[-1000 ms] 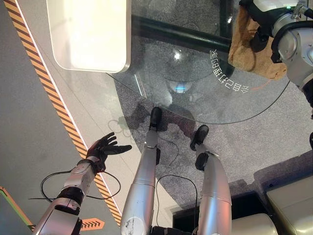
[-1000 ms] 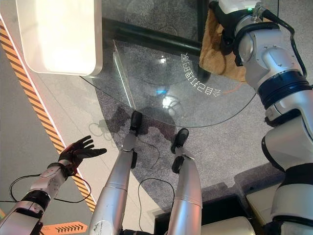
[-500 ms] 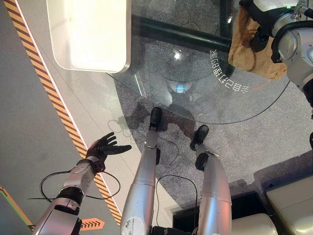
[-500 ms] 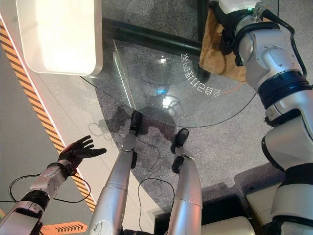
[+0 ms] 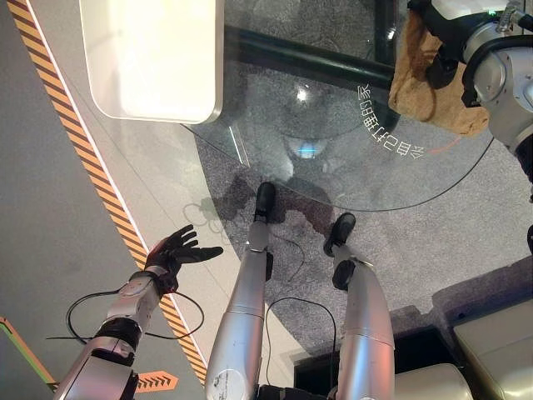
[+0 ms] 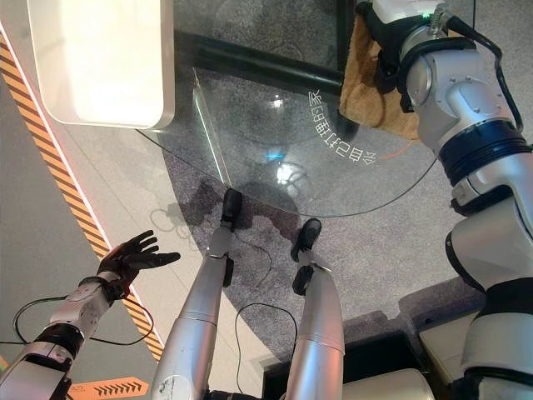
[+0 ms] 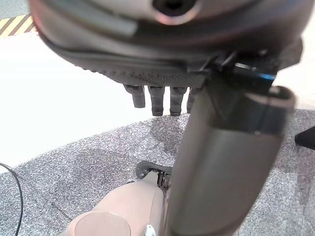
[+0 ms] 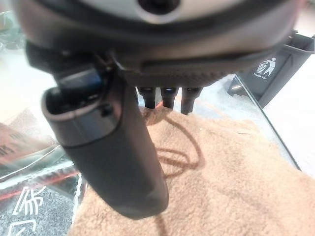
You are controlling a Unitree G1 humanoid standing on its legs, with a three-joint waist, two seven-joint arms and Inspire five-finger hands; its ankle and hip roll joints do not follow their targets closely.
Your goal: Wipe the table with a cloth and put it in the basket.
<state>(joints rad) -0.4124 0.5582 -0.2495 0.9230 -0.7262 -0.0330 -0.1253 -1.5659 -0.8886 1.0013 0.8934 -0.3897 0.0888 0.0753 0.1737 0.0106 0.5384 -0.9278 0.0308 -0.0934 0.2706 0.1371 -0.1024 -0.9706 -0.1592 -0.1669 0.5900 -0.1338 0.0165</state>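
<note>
A tan fluffy cloth [image 5: 416, 92] lies on the far right part of the round glass table [image 5: 333, 158]. My right hand [image 6: 385, 50] is over the cloth with its fingers [image 8: 165, 96] straight and pointing down at the cloth [image 8: 221, 167]; whether they touch it I cannot tell. Down at the left, off the table and above the floor, my left hand [image 5: 171, 250] hangs with spread fingers [image 7: 157, 101] and holds nothing.
A white rounded tray-like object [image 5: 154, 58] sits at the table's far left. A dark bar [image 5: 300, 54] runs under the glass. An orange and black striped line [image 5: 92, 167] crosses the floor on the left. A dark waste bin [image 8: 275, 64] stands beyond the table.
</note>
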